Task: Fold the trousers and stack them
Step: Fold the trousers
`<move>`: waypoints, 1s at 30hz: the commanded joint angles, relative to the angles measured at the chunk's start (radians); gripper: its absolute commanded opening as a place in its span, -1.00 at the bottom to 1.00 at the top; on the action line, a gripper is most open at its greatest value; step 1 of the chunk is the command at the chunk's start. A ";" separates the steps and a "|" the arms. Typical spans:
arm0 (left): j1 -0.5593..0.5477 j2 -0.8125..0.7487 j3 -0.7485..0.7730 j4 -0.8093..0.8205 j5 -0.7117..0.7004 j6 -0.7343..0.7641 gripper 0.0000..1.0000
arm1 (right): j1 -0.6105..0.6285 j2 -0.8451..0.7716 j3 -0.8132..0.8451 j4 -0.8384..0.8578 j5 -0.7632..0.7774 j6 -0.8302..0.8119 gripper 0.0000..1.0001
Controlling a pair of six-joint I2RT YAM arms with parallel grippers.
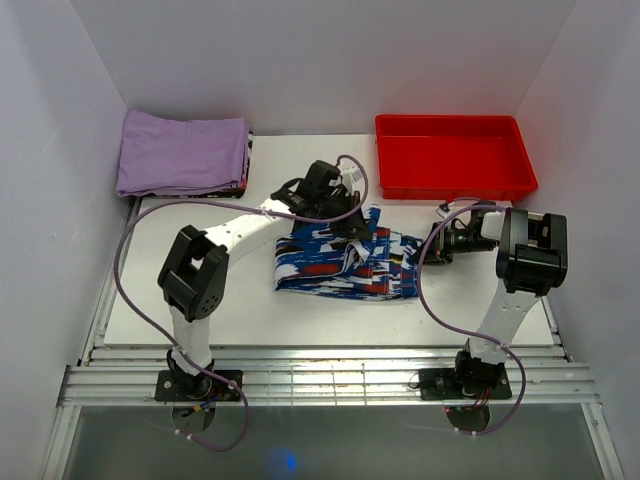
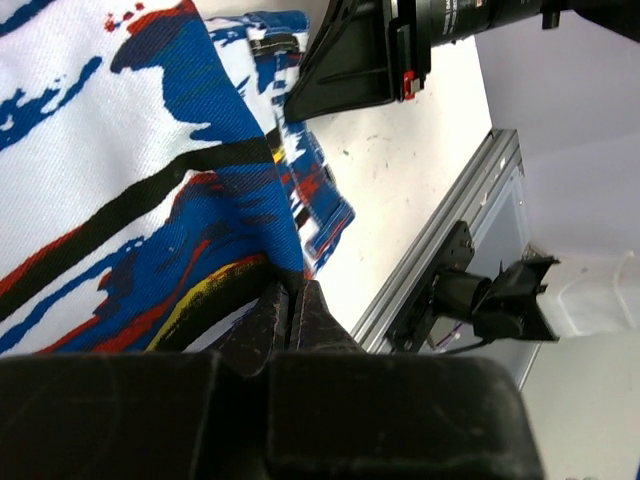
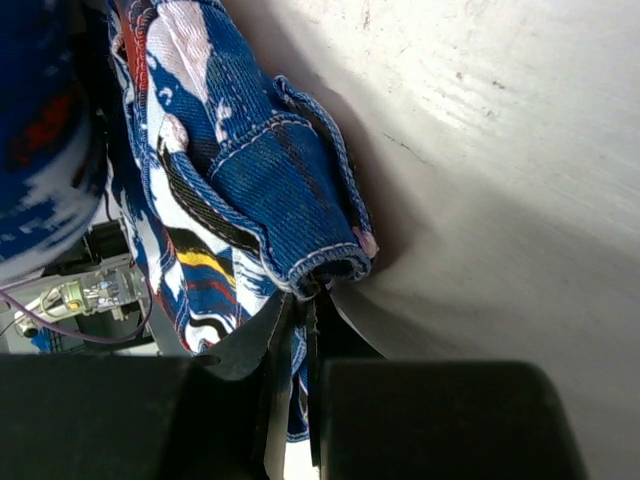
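Note:
The trousers (image 1: 340, 258), printed in blue, white, red and black, lie bunched in the middle of the white table. My left gripper (image 1: 352, 230) reaches over their far top edge. In the left wrist view it (image 2: 290, 305) is shut on a fold of the trousers (image 2: 130, 180). My right gripper (image 1: 433, 246) is at the cloth's right end. Its wrist view shows it (image 3: 306, 318) shut on a stitched hem of the trousers (image 3: 260, 170), lifted slightly off the table.
A red tray (image 1: 455, 189) stands at the back right. A folded lilac cloth (image 1: 180, 152) lies at the back left. White walls close in three sides. A metal rail (image 1: 330, 380) runs along the near edge.

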 commanded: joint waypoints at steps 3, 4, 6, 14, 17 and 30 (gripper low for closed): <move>-0.064 0.050 0.101 0.088 -0.069 -0.135 -1.00 | 0.035 -0.027 -0.027 0.053 -0.028 0.030 -0.84; -0.079 0.059 0.106 0.099 -0.069 -0.144 -1.00 | 0.036 -0.029 -0.027 0.054 -0.026 0.035 -0.84; -0.096 0.083 0.120 0.100 -0.083 -0.160 -1.00 | 0.041 -0.029 -0.024 0.056 -0.026 0.038 -0.84; -0.162 0.130 0.179 0.088 -0.106 -0.221 -1.00 | 0.056 -0.040 -0.030 0.071 -0.022 0.053 -0.85; -0.169 0.139 0.196 0.082 -0.108 -0.244 -1.00 | 0.059 -0.047 -0.039 0.079 -0.022 0.056 -0.85; -0.225 0.202 0.258 0.056 -0.092 -0.301 -1.00 | 0.070 -0.058 -0.045 0.096 -0.031 0.072 -0.84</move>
